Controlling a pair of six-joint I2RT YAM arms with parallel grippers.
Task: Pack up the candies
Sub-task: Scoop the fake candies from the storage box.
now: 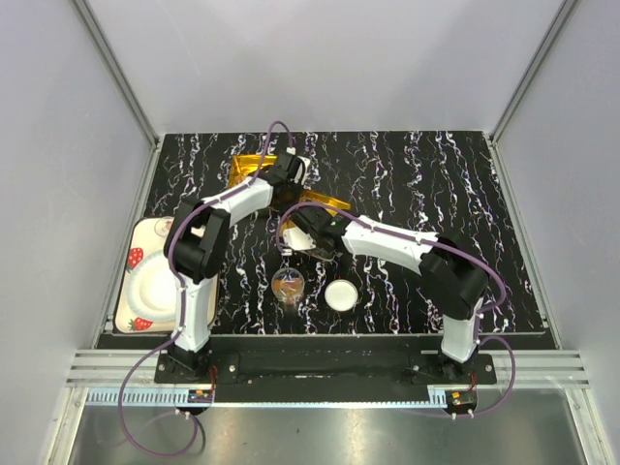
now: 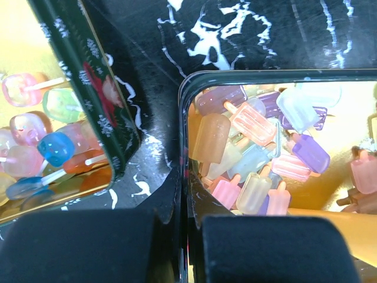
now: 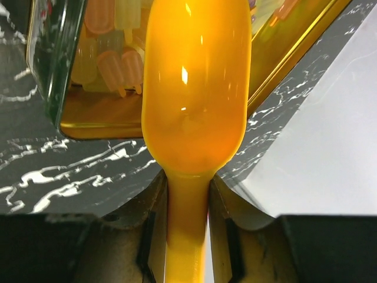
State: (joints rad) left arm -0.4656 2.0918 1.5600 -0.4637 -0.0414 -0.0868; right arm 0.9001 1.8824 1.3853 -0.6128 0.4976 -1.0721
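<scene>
Packing looks far from done: the candies [image 2: 253, 147] sit heaped in the tin [image 2: 235, 75], whose wall the left pincer [image 2: 187, 236] pinches shut, while the right pincer [image 3: 188, 236] grips an empty scoop [image 3: 194, 88] over them.

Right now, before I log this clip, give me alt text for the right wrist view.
A yellow-orange plastic scoop fills the centre, its handle clamped between the right arm's fingers, its bowl bare and aimed at an open gold tin of popsicle-shaped candies. Black white-veined tabletop lies beneath.
</scene>
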